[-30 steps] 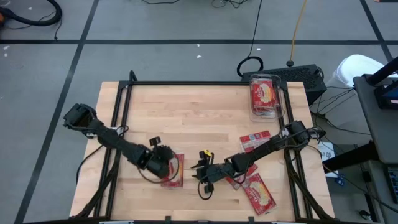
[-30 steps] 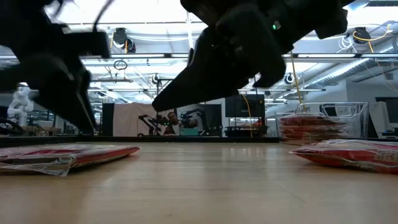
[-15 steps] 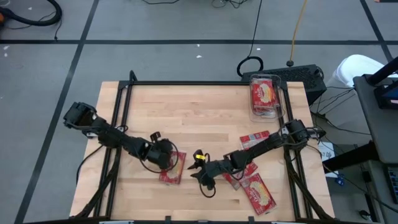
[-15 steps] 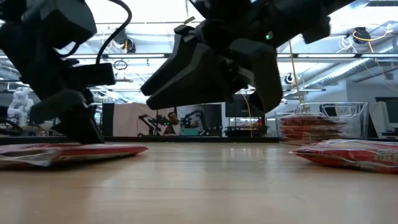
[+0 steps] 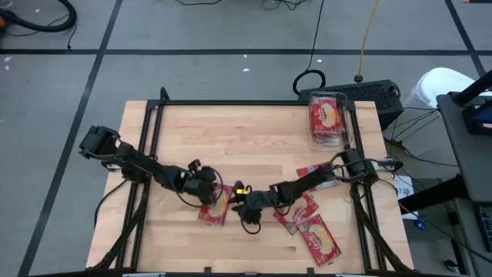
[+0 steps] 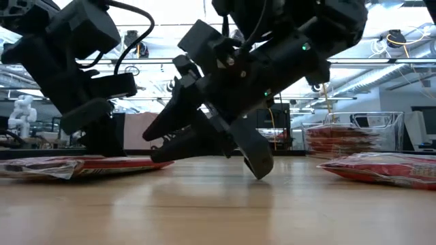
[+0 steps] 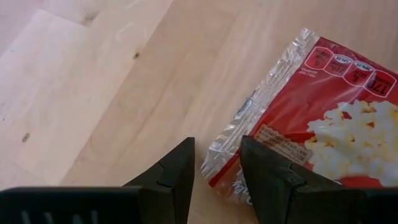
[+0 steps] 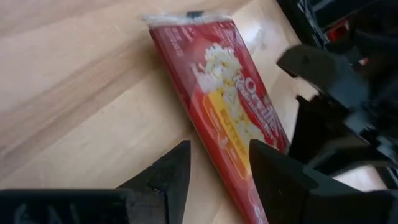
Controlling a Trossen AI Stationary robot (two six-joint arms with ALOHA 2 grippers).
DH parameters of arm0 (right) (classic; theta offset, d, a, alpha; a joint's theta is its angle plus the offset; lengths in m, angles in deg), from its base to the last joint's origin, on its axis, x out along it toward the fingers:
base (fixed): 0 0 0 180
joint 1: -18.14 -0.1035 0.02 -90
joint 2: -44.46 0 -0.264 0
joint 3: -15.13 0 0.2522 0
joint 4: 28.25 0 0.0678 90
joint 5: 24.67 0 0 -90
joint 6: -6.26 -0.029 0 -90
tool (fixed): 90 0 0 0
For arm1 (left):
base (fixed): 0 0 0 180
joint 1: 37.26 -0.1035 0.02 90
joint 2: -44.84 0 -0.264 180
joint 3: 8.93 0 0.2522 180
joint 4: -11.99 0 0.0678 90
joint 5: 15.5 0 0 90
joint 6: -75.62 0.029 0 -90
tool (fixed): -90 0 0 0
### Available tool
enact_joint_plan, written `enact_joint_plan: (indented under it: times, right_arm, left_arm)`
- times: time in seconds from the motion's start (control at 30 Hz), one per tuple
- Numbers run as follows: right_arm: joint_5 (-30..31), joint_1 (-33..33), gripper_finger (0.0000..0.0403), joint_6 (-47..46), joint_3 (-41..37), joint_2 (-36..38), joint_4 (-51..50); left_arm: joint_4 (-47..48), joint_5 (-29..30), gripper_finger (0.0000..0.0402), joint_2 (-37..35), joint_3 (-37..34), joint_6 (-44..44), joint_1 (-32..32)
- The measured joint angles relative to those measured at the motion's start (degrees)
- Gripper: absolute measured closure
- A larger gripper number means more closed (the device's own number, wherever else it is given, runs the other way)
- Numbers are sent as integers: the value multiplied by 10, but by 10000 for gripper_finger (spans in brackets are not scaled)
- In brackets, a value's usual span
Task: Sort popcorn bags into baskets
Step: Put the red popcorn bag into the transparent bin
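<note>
You see a pale wooden table (image 5: 254, 131) on grey floor (image 5: 192, 73), a black cable (image 5: 311, 54), and a yellow cord (image 5: 369, 31).

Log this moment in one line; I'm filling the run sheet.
left gripper: open at bag edge | right gripper: open at same bag | tub: bags inside | loose bags: on table

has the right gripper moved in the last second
Yes. In the high view the right gripper has moved only slightly, staying beside the packet under the left gripper.
</note>
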Motion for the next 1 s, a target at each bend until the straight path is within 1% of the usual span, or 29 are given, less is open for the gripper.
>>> enact_joint_plan:
  times: [0.2, 0.27, 0.37, 0.43, 0.53, 0.7, 0.83, 1.0]
  right_arm:
    - [-28, 12, 248, 7, 15, -6, -25]
    - [-28, 14, 248, 10, 29, -7, -61]
    - [-28, 16, 248, 27, 66, -8, -150]
    - [-27, 15, 248, 40, 81, -8, -180]
    - [-27, 15, 248, 79, 83, -8, -176]
    - [-27, 16, 248, 169, 83, -11, -167]
    - [-28, 20, 248, 200, 83, -13, -150]
    - [-75, 31, 248, 205, 82, -13, -141]
  left_arm:
    - [-9, -8, 266, 0, 0, -11, -14]
    - [-17, -12, 266, 1, 0, -15, -16]
    - [-28, -13, 266, 1, -1, -15, -17]
    - [-29, -14, 266, 1, -1, -16, -17]
    - [-30, -14, 266, 1, -1, -23, -20]
    - [-31, -15, 266, 1, -1, -35, -23]
    - [-31, -15, 266, 1, 0, -47, -23]
    - [-32, -15, 266, 1, 0, -62, -23]
